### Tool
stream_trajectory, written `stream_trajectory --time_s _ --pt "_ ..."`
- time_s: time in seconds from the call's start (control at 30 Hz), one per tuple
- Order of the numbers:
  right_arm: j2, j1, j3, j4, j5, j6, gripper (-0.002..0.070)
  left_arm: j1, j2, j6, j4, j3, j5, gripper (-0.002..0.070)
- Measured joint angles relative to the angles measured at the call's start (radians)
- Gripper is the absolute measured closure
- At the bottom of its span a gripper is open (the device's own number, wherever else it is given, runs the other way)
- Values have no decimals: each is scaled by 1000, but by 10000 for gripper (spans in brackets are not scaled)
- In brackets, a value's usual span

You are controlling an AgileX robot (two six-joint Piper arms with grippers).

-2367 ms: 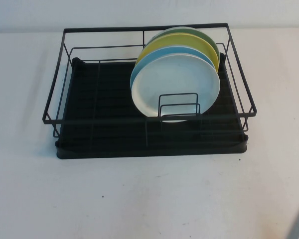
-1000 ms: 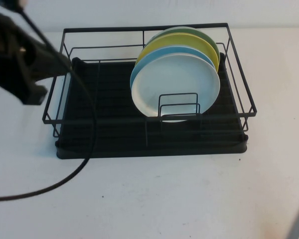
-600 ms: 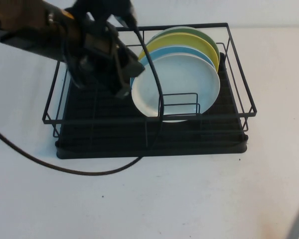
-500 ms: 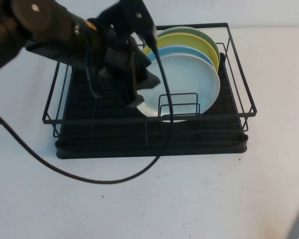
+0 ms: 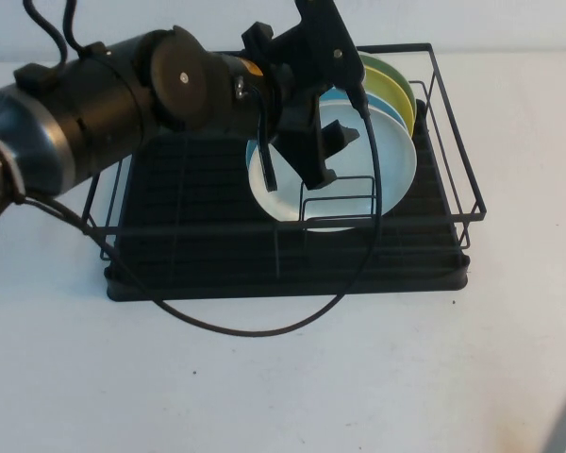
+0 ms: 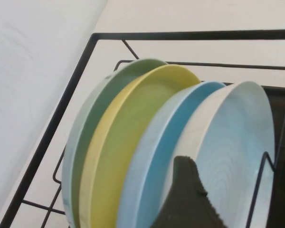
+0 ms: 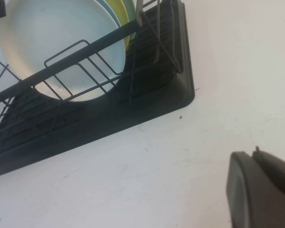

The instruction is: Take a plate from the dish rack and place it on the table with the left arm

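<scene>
The white plate (image 5: 382, 170) stands upright at the front of a row of plates in the black wire dish rack (image 5: 460, 142) on the white table (image 5: 283, 396). My left gripper (image 5: 297, 168) is open and reaches down over the plate's upper left rim, both fingers over its middle. In the left wrist view one finger (image 6: 185, 199) lies against the white plate (image 6: 237, 137); the other finger is out of view. My right gripper (image 7: 251, 154) is shut and empty, low over bare table right of the rack.
Behind the white plate stand a light blue plate (image 6: 180, 128), a yellow plate (image 6: 133, 142) and a green plate (image 6: 92, 128). A small wire divider (image 5: 338, 200) stands before the white plate. The left arm's black cable (image 5: 264, 330) loops onto the table in front.
My left arm has swung in from the left, over the rack, and its gripper is now over the white plate's upper left rim. The plates have not moved.
</scene>
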Motion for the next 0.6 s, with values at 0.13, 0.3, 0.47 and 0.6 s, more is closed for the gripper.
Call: stream_trajectory --time_s 0.13,0.3,0.47,0.6 --pt "0 0 0 0 0 0 694 0 25 1 -2 0 -27 244" --pt "0 0 0 0 0 0 694 0 62 1 -2 0 -60 244" --pt "0 0 0 0 0 0 694 0 88 1 0 0 -136 243" --pt "0 0 0 0 0 0 694 0 102 1 0 0 -161 247"
